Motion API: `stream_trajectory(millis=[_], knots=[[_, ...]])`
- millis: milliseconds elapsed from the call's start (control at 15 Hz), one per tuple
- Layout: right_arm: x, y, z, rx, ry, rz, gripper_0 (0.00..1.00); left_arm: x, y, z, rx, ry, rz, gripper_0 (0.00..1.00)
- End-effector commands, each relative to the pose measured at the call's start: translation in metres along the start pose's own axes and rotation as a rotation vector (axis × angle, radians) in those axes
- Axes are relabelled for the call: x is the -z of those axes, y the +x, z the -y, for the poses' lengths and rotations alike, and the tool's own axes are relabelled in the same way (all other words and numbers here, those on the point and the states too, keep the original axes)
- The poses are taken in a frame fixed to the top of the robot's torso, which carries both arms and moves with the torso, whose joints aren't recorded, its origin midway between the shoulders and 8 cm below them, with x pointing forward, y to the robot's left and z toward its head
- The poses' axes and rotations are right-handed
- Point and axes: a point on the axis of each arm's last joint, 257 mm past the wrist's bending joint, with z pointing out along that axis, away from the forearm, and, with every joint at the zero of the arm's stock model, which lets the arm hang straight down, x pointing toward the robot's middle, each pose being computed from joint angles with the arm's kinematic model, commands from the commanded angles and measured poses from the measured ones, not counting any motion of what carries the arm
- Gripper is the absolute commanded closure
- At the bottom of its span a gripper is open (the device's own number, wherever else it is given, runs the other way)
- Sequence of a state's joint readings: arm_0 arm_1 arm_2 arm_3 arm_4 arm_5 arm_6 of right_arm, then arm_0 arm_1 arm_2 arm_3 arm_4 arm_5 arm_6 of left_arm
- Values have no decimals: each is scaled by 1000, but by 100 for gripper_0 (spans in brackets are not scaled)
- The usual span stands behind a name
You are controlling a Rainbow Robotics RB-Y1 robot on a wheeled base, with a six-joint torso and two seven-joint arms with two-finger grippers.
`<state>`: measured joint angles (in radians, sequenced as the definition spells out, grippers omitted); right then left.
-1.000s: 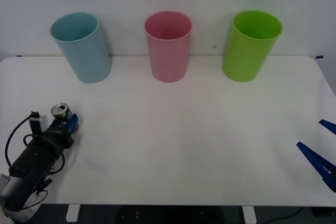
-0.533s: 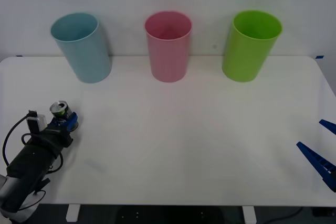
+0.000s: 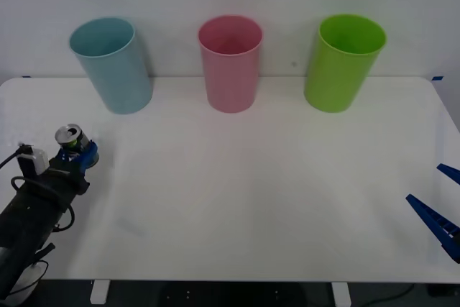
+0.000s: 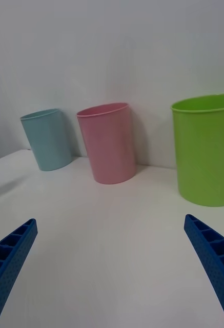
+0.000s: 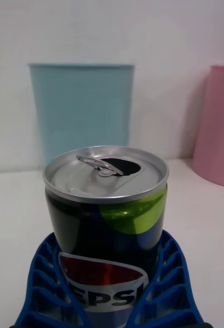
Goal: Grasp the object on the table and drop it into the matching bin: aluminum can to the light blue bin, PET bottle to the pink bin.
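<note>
The aluminum can [image 3: 70, 136] is small and dark with a silver pull-tab top and a green patch on its label. It is upright in the air over the left of the white table [image 3: 237, 199], held between the blue ribbed fingers of my left gripper [image 3: 77, 153], which is shut on it. In the left wrist view the can [image 5: 106, 225] is close up between the fingers [image 5: 42, 279], with the light blue bin [image 5: 81, 113] straight behind it. The light blue bin [image 3: 111, 65] stands at the back left, the pink bin [image 3: 231, 62] at the back middle. My right gripper [image 3: 438, 210] rests open at the table's right edge.
A lime green bin [image 3: 342, 61] stands at the back right beside the pink bin [image 4: 107, 142]. A wide stretch of bare white tabletop lies between the can and the three bins, and a white wall rises behind them.
My left gripper has moved up with the can in it. The right arm has not moved.
</note>
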<state>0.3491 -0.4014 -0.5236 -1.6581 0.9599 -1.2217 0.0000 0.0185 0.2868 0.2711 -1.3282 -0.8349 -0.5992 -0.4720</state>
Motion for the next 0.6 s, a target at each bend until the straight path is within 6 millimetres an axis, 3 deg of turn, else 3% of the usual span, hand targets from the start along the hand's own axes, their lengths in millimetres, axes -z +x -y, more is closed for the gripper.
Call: stream_trajectory(millis=[67, 600], knots=[[0, 0, 0, 0, 0, 0, 0, 0, -30, 5, 4, 16, 43, 100], [0, 0, 0, 0, 0, 0, 0, -4, -127, 25, 110, 96, 161, 100]])
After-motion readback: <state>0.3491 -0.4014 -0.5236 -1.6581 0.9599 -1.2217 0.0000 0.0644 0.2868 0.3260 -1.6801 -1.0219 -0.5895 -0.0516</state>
